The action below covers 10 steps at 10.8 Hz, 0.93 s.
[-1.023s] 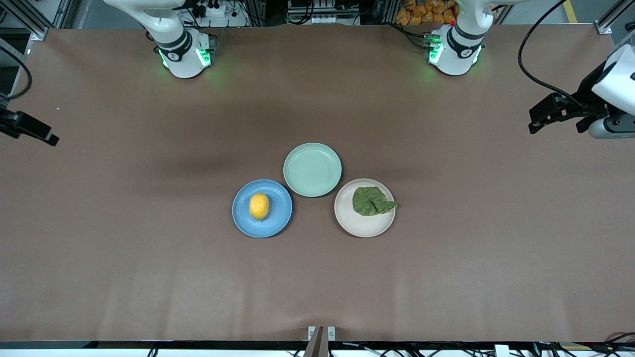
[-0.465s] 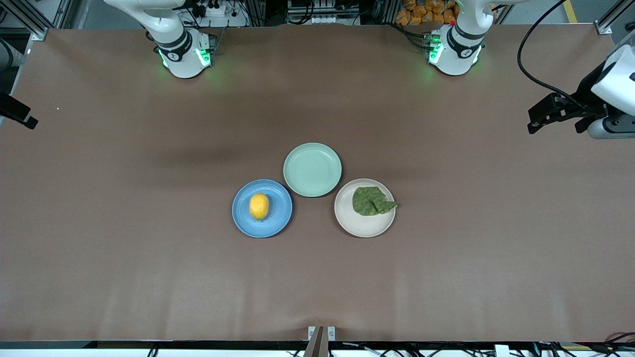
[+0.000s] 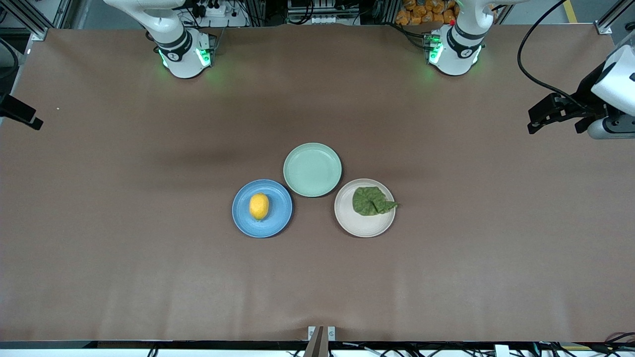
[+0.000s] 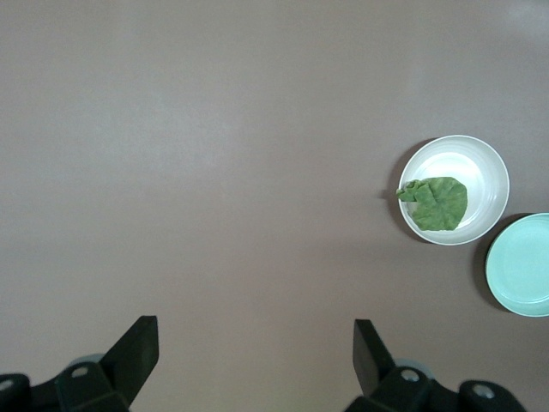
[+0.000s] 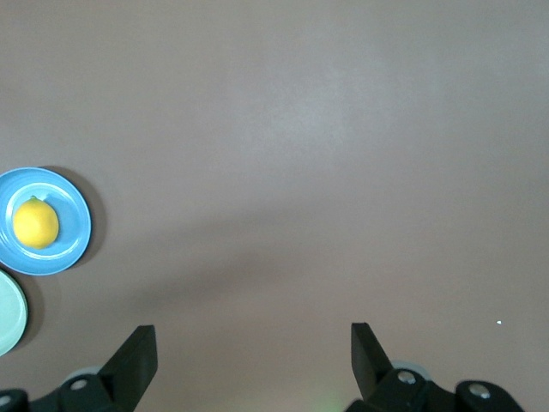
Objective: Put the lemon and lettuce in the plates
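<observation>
While both arms wait at the ends of the brown worktop [image 3: 124, 248], three plates sit clustered at its middle. The lemon [image 3: 259, 206] lies inside the blue plate [image 3: 284, 214], which is toward the right arm's end. The lettuce [image 3: 371, 201] rests in the beige-white plate [image 3: 362, 225], toward the left arm's end, with its pointed tip reaching over the rim. A mint-green plate [image 3: 312, 169] sits between the two, farther from the front camera, just beside both. The left gripper [image 4: 256, 345] hangs over bare worktop at the left arm's end, its fingers [image 4: 137, 348] spread wide and holding nothing. The right gripper [image 5: 253, 348] hangs over bare worktop at the right arm's end, fingers [image 5: 135, 354] likewise spread apart and empty.
</observation>
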{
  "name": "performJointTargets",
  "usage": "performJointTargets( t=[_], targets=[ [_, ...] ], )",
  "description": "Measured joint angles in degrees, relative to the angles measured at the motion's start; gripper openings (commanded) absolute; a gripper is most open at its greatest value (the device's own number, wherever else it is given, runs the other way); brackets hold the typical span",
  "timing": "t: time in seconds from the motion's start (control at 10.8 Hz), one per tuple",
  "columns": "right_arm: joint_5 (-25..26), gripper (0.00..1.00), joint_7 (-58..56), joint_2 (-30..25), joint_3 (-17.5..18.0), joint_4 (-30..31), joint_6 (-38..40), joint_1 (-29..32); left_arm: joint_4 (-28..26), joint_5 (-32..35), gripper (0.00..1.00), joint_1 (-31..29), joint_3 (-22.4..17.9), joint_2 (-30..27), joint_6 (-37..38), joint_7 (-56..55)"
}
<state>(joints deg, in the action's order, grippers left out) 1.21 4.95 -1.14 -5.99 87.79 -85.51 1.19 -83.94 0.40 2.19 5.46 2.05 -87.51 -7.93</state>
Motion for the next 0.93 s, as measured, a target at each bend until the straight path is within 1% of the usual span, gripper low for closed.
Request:
performJointTargets(
  t=[0.47,0.93],
  targets=[
    [-0.02,1.00,-0.11,0.11,0.10,-0.28,0.66,-0.15,0.00,0.00,1.00,0.00,0.00,0.00,0.00,0.00],
    [-0.03,1.00,-7.38,0.11,0.37,-0.62,1.00,-0.23,0.00,0.00,1.00,0.00,0.00,0.00,0.00,0.00]
  ],
)
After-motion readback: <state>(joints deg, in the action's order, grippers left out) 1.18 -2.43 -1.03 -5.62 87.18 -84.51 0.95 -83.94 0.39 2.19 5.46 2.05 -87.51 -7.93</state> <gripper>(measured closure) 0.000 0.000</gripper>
